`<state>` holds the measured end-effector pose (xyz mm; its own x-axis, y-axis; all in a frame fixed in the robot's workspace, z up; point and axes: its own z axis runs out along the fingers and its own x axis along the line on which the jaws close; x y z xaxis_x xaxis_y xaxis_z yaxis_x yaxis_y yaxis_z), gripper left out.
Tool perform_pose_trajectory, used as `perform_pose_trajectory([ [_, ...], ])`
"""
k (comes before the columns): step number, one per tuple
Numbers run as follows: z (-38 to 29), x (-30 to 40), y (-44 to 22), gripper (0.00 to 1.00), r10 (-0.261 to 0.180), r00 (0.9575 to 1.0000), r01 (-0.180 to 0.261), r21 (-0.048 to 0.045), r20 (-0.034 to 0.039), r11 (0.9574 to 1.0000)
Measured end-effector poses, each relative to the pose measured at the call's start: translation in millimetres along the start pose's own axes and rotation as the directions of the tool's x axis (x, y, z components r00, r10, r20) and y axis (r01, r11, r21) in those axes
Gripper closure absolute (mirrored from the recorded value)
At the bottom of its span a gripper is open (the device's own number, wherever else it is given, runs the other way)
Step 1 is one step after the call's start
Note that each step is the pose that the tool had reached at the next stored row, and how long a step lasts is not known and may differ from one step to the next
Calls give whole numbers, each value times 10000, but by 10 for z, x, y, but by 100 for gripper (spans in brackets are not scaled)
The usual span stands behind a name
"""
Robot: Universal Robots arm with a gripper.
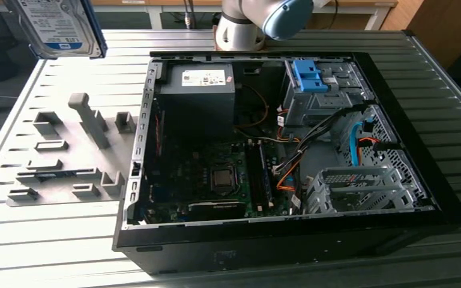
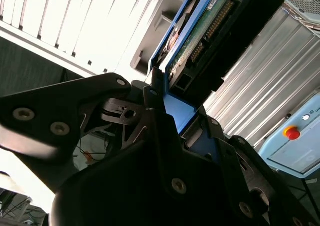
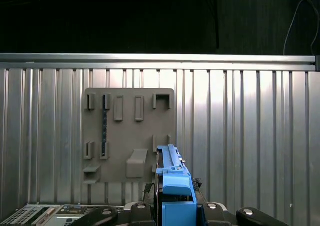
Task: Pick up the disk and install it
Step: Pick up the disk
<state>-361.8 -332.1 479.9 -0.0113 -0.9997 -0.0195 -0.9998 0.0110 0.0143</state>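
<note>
The disk [image 1: 58, 27], silver with a white-and-blue label and a blue frame, hangs high above the table at the far corner on the exterior view's left, clear of the grey fixture plate below it. In the second wrist view my gripper [image 2: 180, 111] is shut on the disk [image 2: 200, 36]: the black fingers [image 2: 155, 93] clamp its blue frame, and the green circuit-board underside faces the camera. The first wrist view looks along the disk's blue edge [image 3: 174, 178], which stands up out of the gripper [image 3: 175, 208], above the fixture plate [image 3: 130, 136].
An open computer case [image 1: 134, 180] lies on the slatted metal table [image 1: 54, 240], with a blue bracket [image 1: 309, 75] in its upper bay and a metal drive cage [image 1: 359, 186] near the front. The grey fixture plate [image 1: 62, 156] lies beside it. A red stop button [image 2: 291, 132] is nearby.
</note>
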Motion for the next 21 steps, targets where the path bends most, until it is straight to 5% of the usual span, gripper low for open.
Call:
perform_pose_trajectory([
  [16,-8,-6,-573,63,0,10000,0,1,0,10000],
  [21,-10,-8,-681,63,-1,10000,1,-1,-1,10000],
])
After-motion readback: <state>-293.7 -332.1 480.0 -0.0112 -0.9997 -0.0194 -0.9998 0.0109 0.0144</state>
